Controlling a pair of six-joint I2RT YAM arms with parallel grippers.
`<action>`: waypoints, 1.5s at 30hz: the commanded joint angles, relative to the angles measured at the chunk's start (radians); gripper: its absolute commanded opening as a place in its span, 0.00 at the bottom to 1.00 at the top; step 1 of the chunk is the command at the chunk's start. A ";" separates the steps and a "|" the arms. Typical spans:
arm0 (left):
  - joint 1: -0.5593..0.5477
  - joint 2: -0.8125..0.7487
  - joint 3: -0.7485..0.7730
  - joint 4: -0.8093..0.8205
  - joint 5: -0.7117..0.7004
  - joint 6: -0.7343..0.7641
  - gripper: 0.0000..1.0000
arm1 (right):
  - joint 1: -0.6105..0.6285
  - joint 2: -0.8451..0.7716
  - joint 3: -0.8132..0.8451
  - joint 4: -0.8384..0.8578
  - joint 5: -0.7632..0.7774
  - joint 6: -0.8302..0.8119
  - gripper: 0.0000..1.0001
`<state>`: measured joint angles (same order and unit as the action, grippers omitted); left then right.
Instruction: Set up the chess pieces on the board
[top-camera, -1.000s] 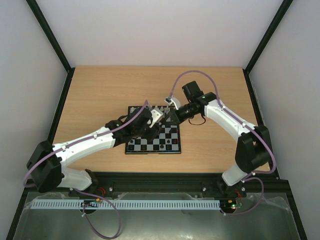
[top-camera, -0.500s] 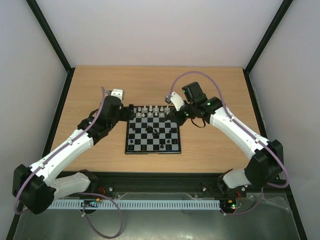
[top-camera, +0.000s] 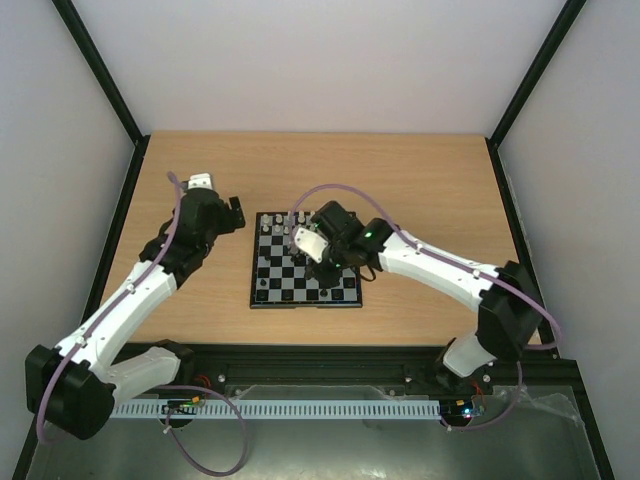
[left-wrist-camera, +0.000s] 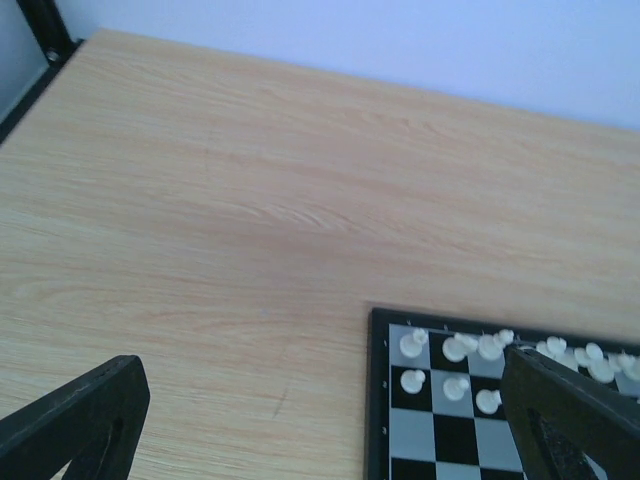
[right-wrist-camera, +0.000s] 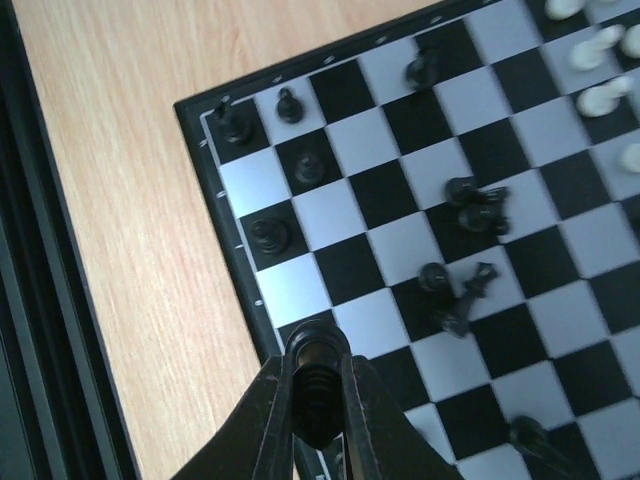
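The board (top-camera: 272, 292) lies mid-table, with white chess pieces (top-camera: 275, 229) along its far rows and black chess pieces (top-camera: 322, 295) scattered on the near half. My right gripper (top-camera: 322, 268) hovers over the board, shut on a black chess piece (right-wrist-camera: 318, 385) above the board's (right-wrist-camera: 330, 215) near edge squares. Some black pieces (right-wrist-camera: 462, 298) lie toppled mid-board; others (right-wrist-camera: 268, 235) stand near the corner. My left gripper (top-camera: 233, 215) is open and empty over bare wood left of the board's far corner. In the left wrist view, white pieces (left-wrist-camera: 413, 346) stand by the board's border (left-wrist-camera: 376, 400), between its spread fingers (left-wrist-camera: 85, 420).
A black frame rail (top-camera: 330, 352) runs along the table's near edge, seen also as the rail (right-wrist-camera: 40, 300) beside the board. Bare wooden table (top-camera: 420, 170) surrounds the board. Upright frame posts (top-camera: 100, 70) stand at the far corners.
My left arm has pulled off the board to the left and its jaws have opened. My right gripper has swung from the board's far right corner to over the board, still shut.
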<state>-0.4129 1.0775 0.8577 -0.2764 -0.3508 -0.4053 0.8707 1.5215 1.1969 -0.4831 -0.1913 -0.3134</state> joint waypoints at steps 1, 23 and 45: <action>0.019 -0.052 -0.009 0.010 -0.046 -0.034 0.99 | 0.050 0.073 0.008 -0.010 0.027 -0.032 0.12; 0.019 -0.053 -0.013 0.002 -0.056 -0.006 0.99 | 0.101 0.313 0.110 -0.028 0.032 -0.015 0.14; 0.019 -0.039 -0.014 0.003 -0.038 0.004 0.99 | 0.114 0.330 0.111 -0.045 0.078 -0.008 0.33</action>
<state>-0.3977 1.0306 0.8516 -0.2752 -0.3862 -0.4114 0.9768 1.8374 1.2854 -0.4805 -0.1162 -0.3271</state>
